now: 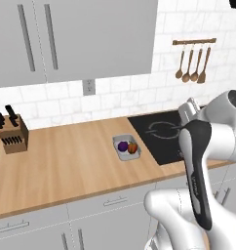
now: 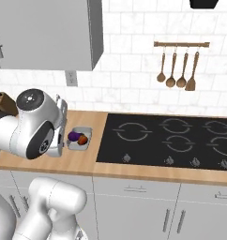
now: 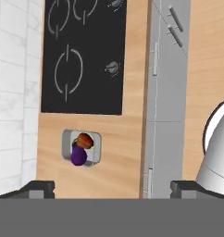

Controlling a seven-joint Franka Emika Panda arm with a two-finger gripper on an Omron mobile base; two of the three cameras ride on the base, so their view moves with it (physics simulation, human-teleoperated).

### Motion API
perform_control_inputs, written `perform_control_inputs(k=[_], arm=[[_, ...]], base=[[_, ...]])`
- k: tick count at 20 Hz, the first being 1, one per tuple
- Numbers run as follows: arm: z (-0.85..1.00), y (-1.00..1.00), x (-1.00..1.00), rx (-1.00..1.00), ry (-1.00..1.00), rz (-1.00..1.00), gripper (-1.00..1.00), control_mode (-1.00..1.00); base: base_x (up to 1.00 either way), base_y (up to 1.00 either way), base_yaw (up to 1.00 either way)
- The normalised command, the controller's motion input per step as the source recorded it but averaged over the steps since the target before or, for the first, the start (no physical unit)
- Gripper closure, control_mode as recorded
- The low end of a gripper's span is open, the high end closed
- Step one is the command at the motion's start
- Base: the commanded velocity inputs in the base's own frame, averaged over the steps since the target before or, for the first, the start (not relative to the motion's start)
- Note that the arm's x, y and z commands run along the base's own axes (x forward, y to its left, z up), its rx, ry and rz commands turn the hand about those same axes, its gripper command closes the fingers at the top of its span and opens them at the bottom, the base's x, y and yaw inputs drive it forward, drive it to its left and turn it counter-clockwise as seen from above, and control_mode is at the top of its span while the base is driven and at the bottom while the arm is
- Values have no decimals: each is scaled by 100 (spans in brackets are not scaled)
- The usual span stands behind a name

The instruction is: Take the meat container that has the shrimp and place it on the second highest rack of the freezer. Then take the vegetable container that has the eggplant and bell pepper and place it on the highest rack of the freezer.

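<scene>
1. The long wooden countertop [image 1: 66, 156] runs under grey wall cupboards [image 1: 76, 34] and a white tiled wall, with grey drawer fronts below its front edge.
2. A flat black glass cooktop [image 2: 167, 140] with ring markings is set into the counter, just to the right of the tray in both base views.
3. A wooden knife block [image 1: 11, 133] with black handles stands well to the left of the tray, near the wall.
4. A wooden rail of four hanging wooden spoons and spatulas [image 2: 178, 65] is fixed to the tiles above the cooktop.
5. The small shallow grey vegetable container [image 1: 126, 147] sits flat on the counter near the cooktop's left edge.
6. Inside it the rounded dark purple eggplant [image 1: 123, 146] and the orange-red bell pepper [image 1: 133, 148] lie side by side, touching.
7. The two-finger gripper [image 3: 113, 186] hangs high above the counter, its dark fingertips [image 3: 39, 189] spread wide and holding nothing; in the hand view the tray lies far below, between the tips but nearer the left one.
</scene>
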Motion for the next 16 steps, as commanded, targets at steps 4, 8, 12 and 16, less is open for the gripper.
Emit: perform_control_inputs(k=[4,8,12,16], arm=[[-3,0,-1,0,0,0,-100,-100],[-9,24,10,-1,0,-12,-100,-100],[-59,64,36,-1,14,1,-100,-100],[-48,34,26,0,22,12,-100,-100]], base=[[0,4,0],[0,0,0],[0,0,0],[0,0,0]])
